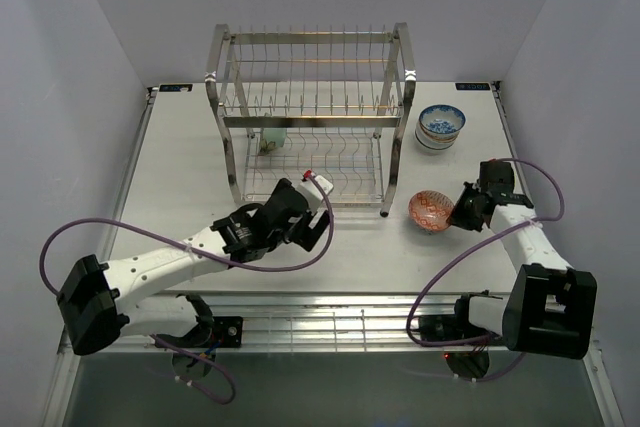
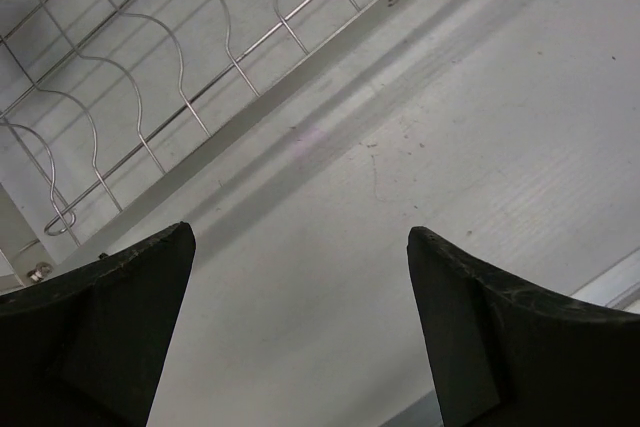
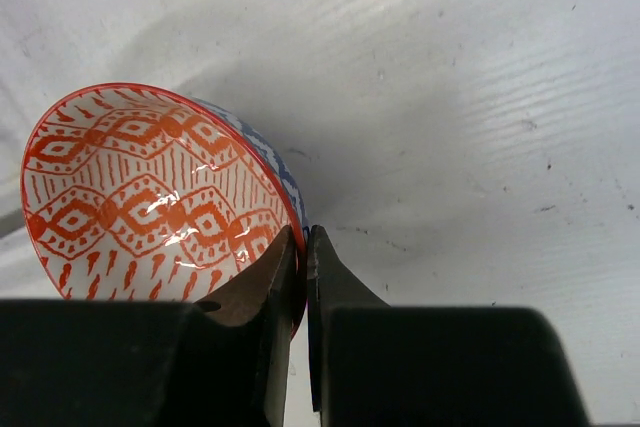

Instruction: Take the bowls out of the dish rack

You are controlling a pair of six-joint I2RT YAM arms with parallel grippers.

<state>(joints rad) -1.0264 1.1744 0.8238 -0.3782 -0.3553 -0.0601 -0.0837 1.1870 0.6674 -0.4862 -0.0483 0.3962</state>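
Observation:
The steel wire dish rack (image 1: 312, 112) stands at the table's back centre; its lower tier shows in the left wrist view (image 2: 150, 77). A pale mint-green bowl (image 1: 271, 139) stands on edge in the lower tier. My right gripper (image 1: 466, 210) is shut on the rim of a red-and-white patterned bowl (image 1: 431, 210), one finger inside and one outside, tilted just above the table (image 3: 160, 192). Blue-and-white bowls (image 1: 440, 127) sit stacked right of the rack. My left gripper (image 1: 300, 209) is open and empty over bare table in front of the rack (image 2: 300, 247).
The table (image 1: 180, 167) is walled on the left, right and back. The left arm's purple cable (image 1: 60, 237) loops at the left; the right arm's cable (image 1: 545, 187) loops near the right edge.

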